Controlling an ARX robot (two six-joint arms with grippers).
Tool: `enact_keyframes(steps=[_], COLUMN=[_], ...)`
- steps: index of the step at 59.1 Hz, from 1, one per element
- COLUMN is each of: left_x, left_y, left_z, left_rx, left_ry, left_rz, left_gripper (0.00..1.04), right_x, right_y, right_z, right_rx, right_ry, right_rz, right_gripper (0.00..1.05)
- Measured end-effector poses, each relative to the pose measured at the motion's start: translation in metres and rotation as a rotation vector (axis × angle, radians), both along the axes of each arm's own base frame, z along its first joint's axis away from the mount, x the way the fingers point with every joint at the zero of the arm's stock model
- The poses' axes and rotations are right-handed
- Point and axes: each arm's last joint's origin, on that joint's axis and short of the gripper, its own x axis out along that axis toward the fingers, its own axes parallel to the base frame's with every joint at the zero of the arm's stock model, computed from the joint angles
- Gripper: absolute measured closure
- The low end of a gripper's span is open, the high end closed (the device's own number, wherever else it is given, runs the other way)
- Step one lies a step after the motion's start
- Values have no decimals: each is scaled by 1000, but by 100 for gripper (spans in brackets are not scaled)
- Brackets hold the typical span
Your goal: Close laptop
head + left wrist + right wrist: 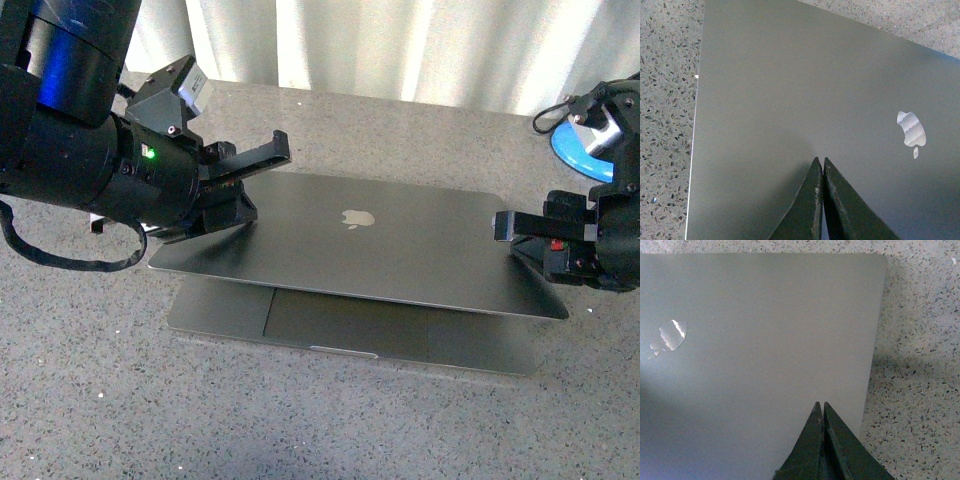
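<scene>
Currently the laptop [380, 250] is seen in the middle of the speckled counter [300, 430], between the two arms. Its lid is lowered only partway, and a wide wedge of gap is left above the trackpad [345, 322]. Not yet closed; judged near the end.

The left gripper [820, 165] is shown with its fingers pressed together, nothing held, tips over the lid's left part. The right gripper [821, 407] is likewise pinched together and empty, tips over the lid near its right edge. Actual contact with the lid cannot be told.

Risks: the smooth metal could be slipped on by the narrow tips, and a scratch left. If one side is pushed harder, the lid could be twisted at the hinge or the base skated across the counter. If support is lost, the lid could be slammed.

No readable writing is found. Only the pale apple logo [357, 217] is seen on the lid.
</scene>
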Motion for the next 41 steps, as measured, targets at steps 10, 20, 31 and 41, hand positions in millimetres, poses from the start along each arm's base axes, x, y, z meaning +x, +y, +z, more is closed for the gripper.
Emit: enact_keyframes(steps=[10, 20, 31, 41], left_x=[0, -1, -1, -2], left_y=[-1, -1, -1, -1], left_z=[-3, -6, -11, -15], left_rx=[-2, -5, -7, -7], left_ry=[4, 9, 17, 24], left_rz=[0, 4, 7, 8], left_gripper=[101, 101, 101, 101], right_x=[-2, -3, -5, -5], right_y=[0, -1, -1, -1], right_z=[-3, -6, -10, -14], right_rx=[5, 6, 6, 9], right_ry=[6, 12, 23, 36], right_rz=[-4, -3, -1, 0], right_gripper=[104, 104, 104, 104])
